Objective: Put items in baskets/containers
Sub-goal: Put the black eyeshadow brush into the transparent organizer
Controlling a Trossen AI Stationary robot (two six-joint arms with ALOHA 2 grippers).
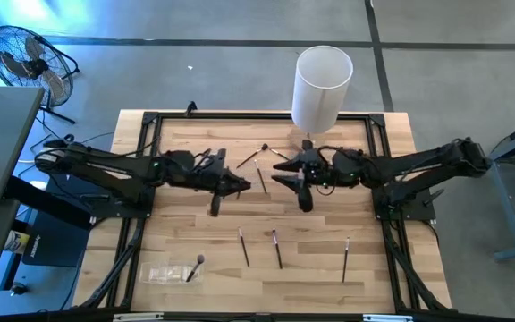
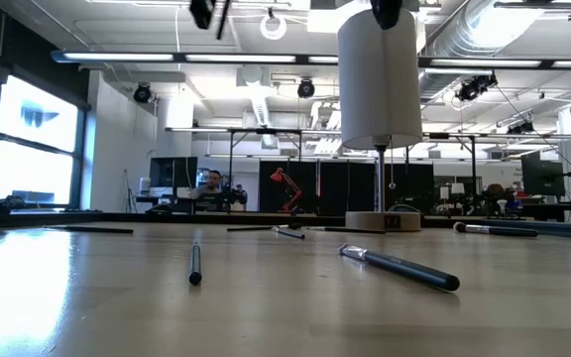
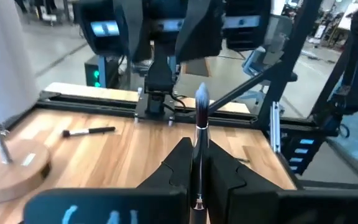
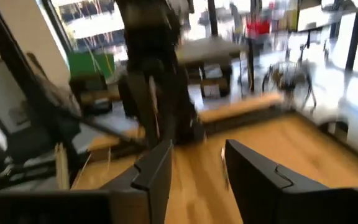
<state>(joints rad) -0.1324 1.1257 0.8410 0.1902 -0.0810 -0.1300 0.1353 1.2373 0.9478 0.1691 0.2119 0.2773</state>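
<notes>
My left gripper (image 1: 243,185) is over the table's middle, raised off it, shut on a thin dark brush (image 3: 199,143) whose pale tuft (image 3: 202,94) sticks out past the fingertips. My right gripper (image 1: 280,177) faces it from the right, open and empty; its two fingers stand apart in the right wrist view (image 4: 197,180). Three brushes (image 1: 249,158) (image 1: 280,154) lie flat on the far side, and three (image 1: 242,246) (image 1: 276,249) (image 1: 346,258) lie nearer. The see-through tray (image 1: 164,273) lies at the near left with one brush (image 1: 195,266) partly on it. My left gripper pinches the brush's slim handle (image 3: 197,168) between its two fingers. The brush runs out between them, tuft end away from the wrist and tipped upward. It is lifted clear of the table. Its rear end sticks out below the fingers.
A lamp with a tall white shade (image 1: 322,85) stands on a round wooden base (image 3: 11,168) at the table's far edge, just beyond my right gripper. A black frame (image 1: 150,125) runs around the tabletop. Bare wood lies between the grippers and the near row of brushes.
</notes>
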